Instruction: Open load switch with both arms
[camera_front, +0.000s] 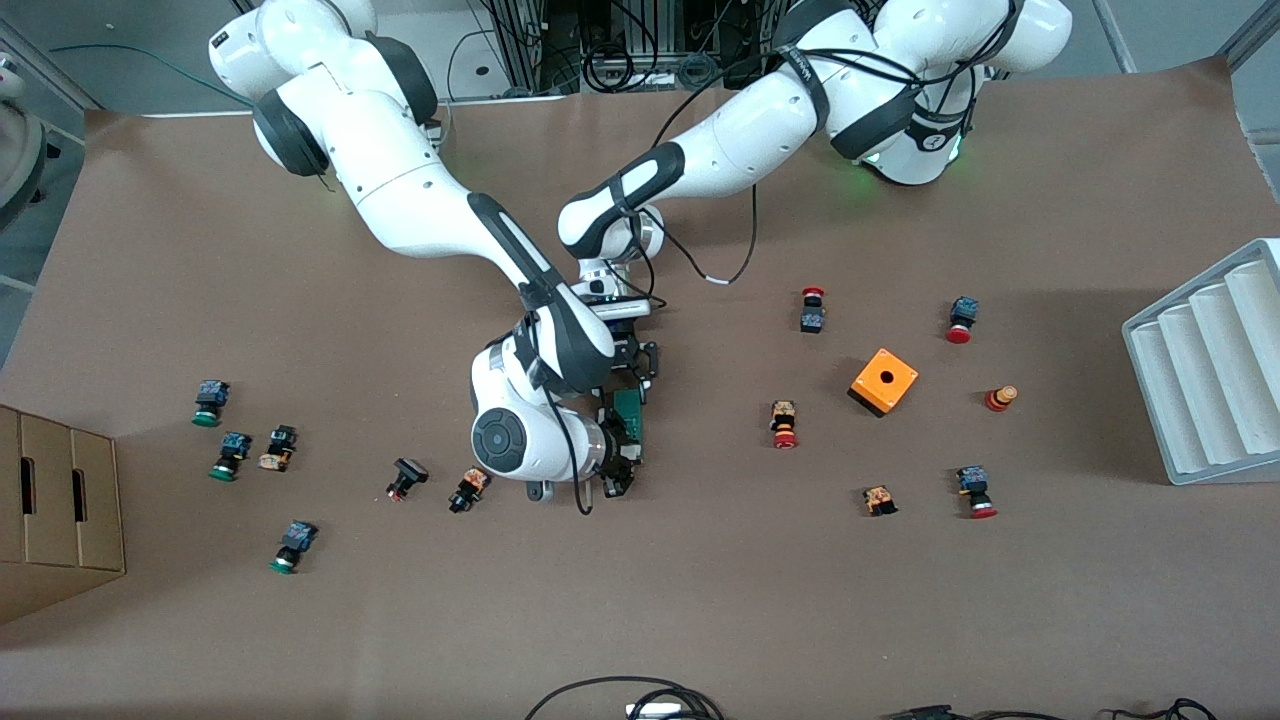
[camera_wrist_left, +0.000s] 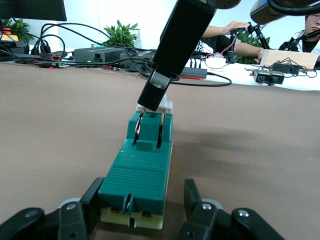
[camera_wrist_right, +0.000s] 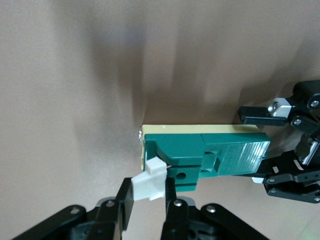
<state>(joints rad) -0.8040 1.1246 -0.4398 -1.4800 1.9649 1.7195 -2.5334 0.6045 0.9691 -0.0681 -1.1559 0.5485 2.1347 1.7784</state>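
Near the middle of the worktop (camera_front: 700, 600), well apart from the orange cube (camera_front: 884, 381) on the left arm's side, lies the load switch (camera_front: 629, 412), flat on the brown surface. Its long axis runs from the base side toward the front camera, and the white tab (camera_wrist_right: 150, 182) is at the end nearer to that camera. I have one pincer at each end of this axis. My right pincer (camera_wrist_right: 148, 197) comes down on the tab end, and its two fingers are clenched on the white tab itself, one on each side, so this end is already in my grasp. My left pincer (camera_wrist_left: 145, 205) is low at the end with the ribbed cover. Its fingers stand on both sides of the green body, one finger close against the side and the second finger (camera_wrist_left: 192, 197) just beside it with a small gap, so I judge that this pincer is only partly closed and does not yet hold the body firmly. The coming move, I think, depends on this: the left pincer must first fix the body, then the right one can pull the tab along the long axis, away from the left one. If the body is loose, the whole switch may slide.
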